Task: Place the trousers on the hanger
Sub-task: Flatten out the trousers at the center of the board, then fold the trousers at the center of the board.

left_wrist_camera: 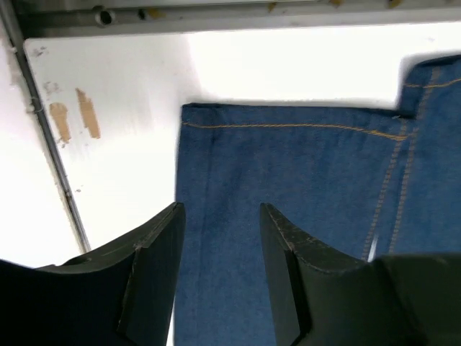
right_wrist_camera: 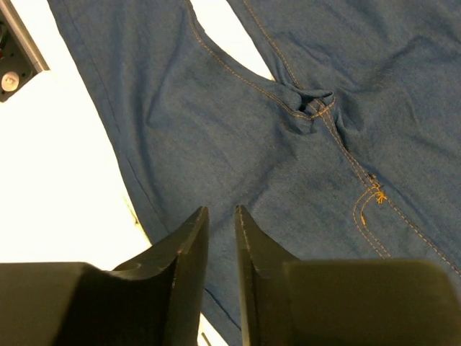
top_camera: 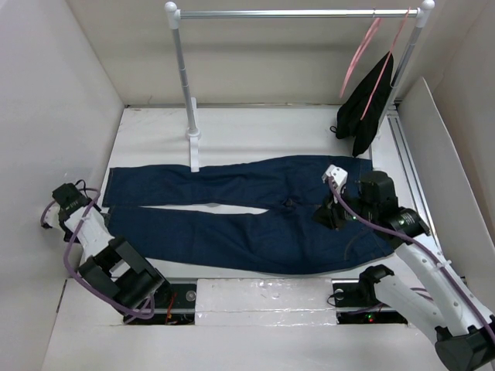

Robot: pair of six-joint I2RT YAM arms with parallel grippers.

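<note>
From above, we see the trousers (top_camera: 232, 212) spread flat on the white table (top_camera: 263, 131), legs running to the left and waist to the right. The hanger (top_camera: 362, 52) hangs from the metal rail (top_camera: 294, 13) at the far right, well apart from the trousers. Just beside it, a second pink hanger carries a black garment (top_camera: 365, 104). The left gripper (top_camera: 71, 199) sits at the left side of the table, near the leg ends. The right gripper (top_camera: 325, 215) is over the trousers' upper part, near the crotch.

In the left wrist view, we look down on a hemmed leg end of the trousers (left_wrist_camera: 302, 180) lying on the table (left_wrist_camera: 122, 166). The left gripper (left_wrist_camera: 220, 209) is released: its two dark fingers stand apart, with bare denim showing between them and nothing grasped.

In the right wrist view, the trousers (right_wrist_camera: 310, 166) fill most of the picture, with the crotch seam and orange stitching ahead of the fingers and the table (right_wrist_camera: 57, 180) at the left. The right gripper (right_wrist_camera: 221, 210) shows only a narrow slit between its fingers. We see denim through that slit, and no cloth is pinched.
</note>
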